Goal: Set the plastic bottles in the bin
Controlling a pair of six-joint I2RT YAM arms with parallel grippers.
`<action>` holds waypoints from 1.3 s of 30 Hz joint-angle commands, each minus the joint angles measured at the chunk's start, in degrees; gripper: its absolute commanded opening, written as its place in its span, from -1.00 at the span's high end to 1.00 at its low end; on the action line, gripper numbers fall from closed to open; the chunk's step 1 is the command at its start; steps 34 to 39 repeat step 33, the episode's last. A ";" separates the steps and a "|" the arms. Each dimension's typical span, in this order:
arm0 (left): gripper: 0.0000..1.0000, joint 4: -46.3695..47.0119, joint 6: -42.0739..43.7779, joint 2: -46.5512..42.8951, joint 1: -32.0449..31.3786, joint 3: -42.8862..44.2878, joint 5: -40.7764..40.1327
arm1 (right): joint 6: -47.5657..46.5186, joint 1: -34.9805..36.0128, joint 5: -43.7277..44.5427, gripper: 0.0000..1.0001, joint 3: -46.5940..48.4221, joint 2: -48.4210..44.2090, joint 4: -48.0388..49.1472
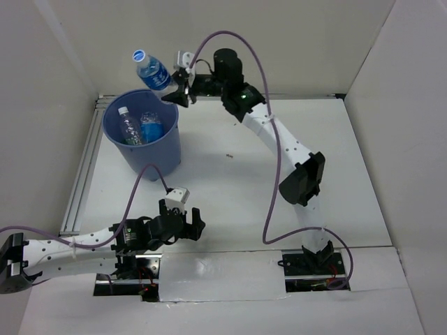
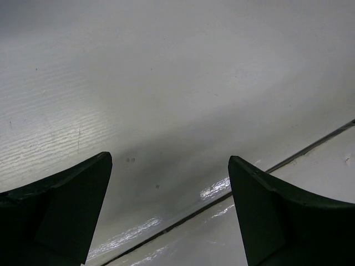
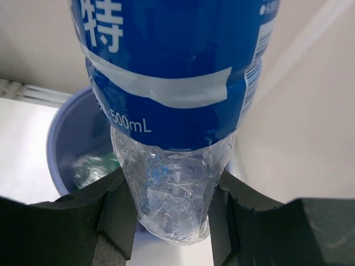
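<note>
A clear plastic bottle with a blue label and blue cap (image 1: 151, 71) hangs tilted above the far rim of the blue bin (image 1: 171, 150), held by its base in my right gripper (image 1: 176, 95). In the right wrist view the bottle's (image 3: 172, 94) crumpled clear base sits pinched between the black fingers (image 3: 119, 213), with the bin (image 3: 69, 141) below. Inside the bin lie a clear bottle with a white cap (image 1: 128, 126) and a blue-labelled one (image 1: 151, 128). My left gripper (image 1: 183, 222) rests low near the table's front, open and empty; its fingers (image 2: 61, 213) frame bare tabletop.
White walls close in on the left, back and right. A metal rail (image 1: 82, 174) runs along the table's left side beside the bin. A seam (image 2: 222, 197) crosses the tabletop under my left gripper. The right arm (image 1: 279, 143) stretches across the table's middle.
</note>
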 commanded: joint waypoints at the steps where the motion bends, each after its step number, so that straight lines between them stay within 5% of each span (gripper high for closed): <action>1: -0.97 1.07 -0.65 -0.84 -0.34 0.52 -0.58 | 7.64 4.06 -0.17 0.56 2.88 4.49 9.21; 3: -0.97 1.06 -0.12 -0.84 -0.34 1.05 -0.58 | 9.74 4.77 -0.17 0.37 4.99 8.26 9.99; 5: -0.97 1.06 -0.11 -0.84 -0.34 1.05 -1.10 | 12.21 5.39 1.14 -0.21 6.67 9.86 10.78; 9: -0.99 2.55 1.29 -1.89 -0.34 0.52 -1.63 | 15.20 4.87 4.66 -1.00 4.91 9.26 14.65; 16: -0.99 9.31 7.26 0.47 -0.34 1.92 -1.63 | 19.60 -1.28 10.27 -1.00 6.93 2.86 8.27; 19: -0.99 11.86 11.12 2.14 -0.34 4.37 -1.63 | 19.60 -6.98 19.14 -1.00 3.52 -2.07 1.50; 24: -0.99 20.81 19.64 6.01 -0.34 7.37 -1.63 | 19.77 -20.17 33.54 -1.00 -19.99 -16.93 -11.77; 28: -0.99 24.08 22.91 10.40 0.28 11.14 0.03 | 20.30 -26.15 54.73 -1.00 -35.98 -25.36 -17.51; 33: -0.99 24.61 23.44 15.24 4.05 13.88 5.73 | 20.12 -35.02 50.66 -1.00 -66.59 -49.74 -4.63; 39: -0.99 24.61 23.44 15.24 4.05 13.88 5.73 | 20.12 -35.02 50.66 -1.00 -66.59 -49.74 -4.63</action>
